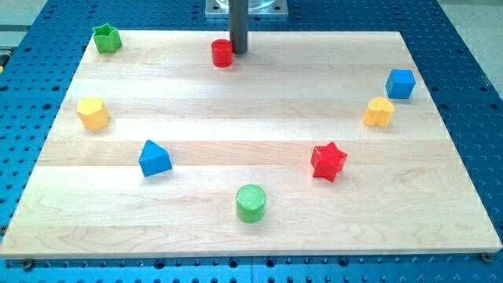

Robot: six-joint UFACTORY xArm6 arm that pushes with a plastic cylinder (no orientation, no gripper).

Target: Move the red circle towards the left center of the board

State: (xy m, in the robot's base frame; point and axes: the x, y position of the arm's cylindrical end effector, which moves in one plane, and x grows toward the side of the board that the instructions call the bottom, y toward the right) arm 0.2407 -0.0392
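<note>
The red circle (222,53) sits near the top edge of the wooden board (251,102), a little left of the middle. My tip (238,52) stands just to the circle's right, touching or almost touching it. The rod rises straight up out of the view's top.
A green star (106,38) lies at the top left, a yellow hexagon (93,113) at the left, a blue triangle (154,159) lower left. A green circle (251,203) is at the bottom centre, a red star (328,161) right of it, a yellow block (379,112) and a blue cube (400,83) at the right.
</note>
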